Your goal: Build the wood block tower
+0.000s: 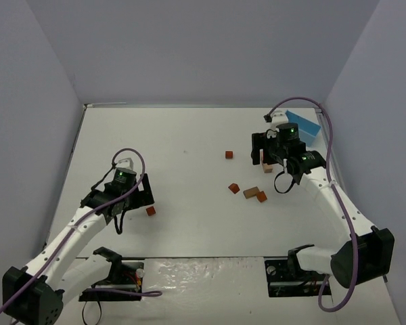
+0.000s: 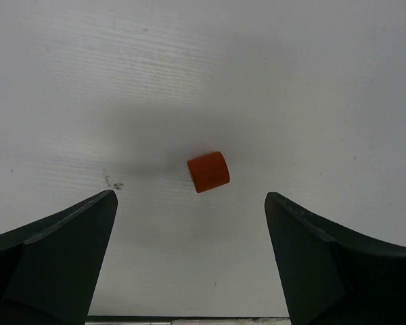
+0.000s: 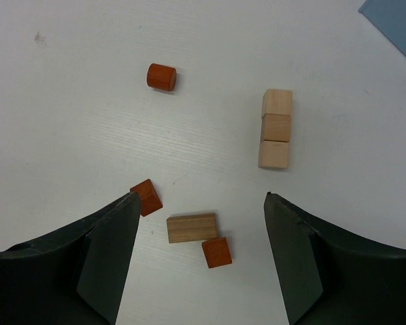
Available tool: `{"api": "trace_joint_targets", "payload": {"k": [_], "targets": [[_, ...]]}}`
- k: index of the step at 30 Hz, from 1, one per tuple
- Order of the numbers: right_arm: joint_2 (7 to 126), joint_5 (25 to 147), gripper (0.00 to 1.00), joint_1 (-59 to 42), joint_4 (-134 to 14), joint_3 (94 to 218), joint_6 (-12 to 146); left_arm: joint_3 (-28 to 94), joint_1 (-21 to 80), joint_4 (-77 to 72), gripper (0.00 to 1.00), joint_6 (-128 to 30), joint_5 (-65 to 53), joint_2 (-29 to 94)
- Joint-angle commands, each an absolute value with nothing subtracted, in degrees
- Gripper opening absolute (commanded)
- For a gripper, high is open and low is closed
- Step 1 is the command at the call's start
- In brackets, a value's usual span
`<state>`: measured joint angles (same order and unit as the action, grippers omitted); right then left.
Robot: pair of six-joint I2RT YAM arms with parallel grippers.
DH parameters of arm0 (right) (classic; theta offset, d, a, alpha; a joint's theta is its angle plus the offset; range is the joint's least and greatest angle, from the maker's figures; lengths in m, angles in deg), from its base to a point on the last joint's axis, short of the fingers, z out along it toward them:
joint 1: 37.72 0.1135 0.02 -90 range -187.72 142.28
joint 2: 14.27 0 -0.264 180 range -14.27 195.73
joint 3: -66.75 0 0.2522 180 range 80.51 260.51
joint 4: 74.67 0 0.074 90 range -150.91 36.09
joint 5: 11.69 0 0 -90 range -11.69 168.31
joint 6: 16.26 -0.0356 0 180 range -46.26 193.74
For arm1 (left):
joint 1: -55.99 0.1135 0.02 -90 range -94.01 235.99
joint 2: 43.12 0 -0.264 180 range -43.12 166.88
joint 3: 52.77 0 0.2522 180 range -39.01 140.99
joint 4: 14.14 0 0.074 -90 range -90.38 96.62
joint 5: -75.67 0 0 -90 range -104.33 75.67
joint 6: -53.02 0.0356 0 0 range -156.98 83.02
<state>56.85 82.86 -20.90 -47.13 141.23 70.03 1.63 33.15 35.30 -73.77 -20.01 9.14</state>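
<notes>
Three tan cubes (image 3: pixel 276 128) stand in one line as a small stack, mostly hidden behind my right gripper (image 1: pixel 265 154) in the top view. That gripper (image 3: pixel 201 200) is open and empty above a loose group: a red cube (image 3: pixel 147 196), a tan oblong block (image 3: pixel 191 227) and a second red cube (image 3: pixel 217 252) touching its corner. A red round block (image 3: pixel 162 76) lies farther off. My left gripper (image 2: pixel 189 196) is open, its jaws wide apart, with a lone orange-red round-topped block (image 2: pixel 208 171) just ahead of the tips and untouched. In the top view that block (image 1: pixel 151 211) sits beside the left gripper (image 1: pixel 143 193).
A light blue box (image 1: pixel 303 125) lies at the back right behind the right gripper; its corner (image 3: pixel 396 24) shows in the right wrist view. Grey walls close in the white table (image 1: pixel 189 135) on three sides. Both arm bases and cables sit at the near edge.
</notes>
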Motion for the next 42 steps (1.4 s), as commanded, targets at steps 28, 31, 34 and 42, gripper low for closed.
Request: {"api": "trace_joint_targets", "payload": {"k": [28, 31, 34, 42], "targets": [[45.3, 89.7, 0.73, -21.0, -49.0, 131.0, 67.3, -0.4, 28.0, 25.6, 0.53, -92.2, -21.6, 27.3], [45.0, 90.0, 0.73, -21.0, -49.0, 130.5, 67.1, -0.5, 28.0, 25.5, 0.51, -92.4, -21.5, 28.2], [44.8, 90.3, 0.73, -21.0, -49.0, 130.2, 67.1, -0.6, 28.0, 25.5, 0.45, -92.8, -21.5, 28.7], [45.0, 93.1, 0.73, -21.0, -49.0, 130.4, 67.8, -0.5, 28.0, 25.3, 0.11, -92.7, -20.8, 28.2]]}}
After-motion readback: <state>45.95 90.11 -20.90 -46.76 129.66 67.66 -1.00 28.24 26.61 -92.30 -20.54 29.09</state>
